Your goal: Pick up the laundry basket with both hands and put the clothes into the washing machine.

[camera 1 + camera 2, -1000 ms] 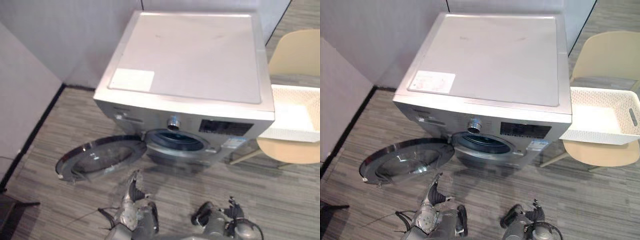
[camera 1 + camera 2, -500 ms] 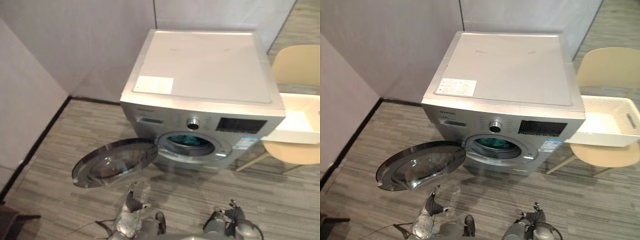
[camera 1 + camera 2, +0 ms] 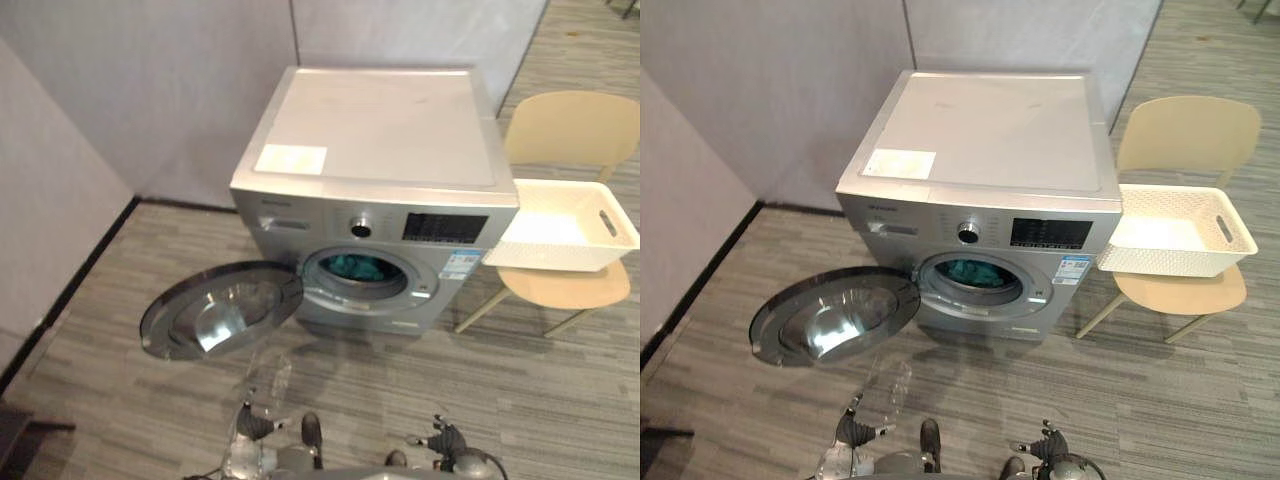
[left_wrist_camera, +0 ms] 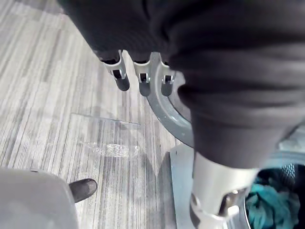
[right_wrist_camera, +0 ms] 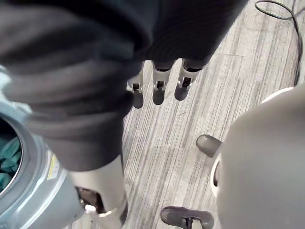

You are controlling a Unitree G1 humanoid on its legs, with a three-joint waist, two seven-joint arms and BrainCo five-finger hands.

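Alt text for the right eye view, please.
A silver washing machine, its round door swung wide, holds teal clothes. Beside it a white laundry basket sits on a beige chair. The left robot hand and right robot hand hang low, open.

The washing machine [image 3: 380,150] stands mid-frame before the wall [image 3: 150,90], its door [image 3: 220,312] swung open toward the lower left, clothes [image 3: 352,266] inside its drum. Just beside it at right, a basket [image 3: 560,228] sits on a chair [image 3: 565,130].
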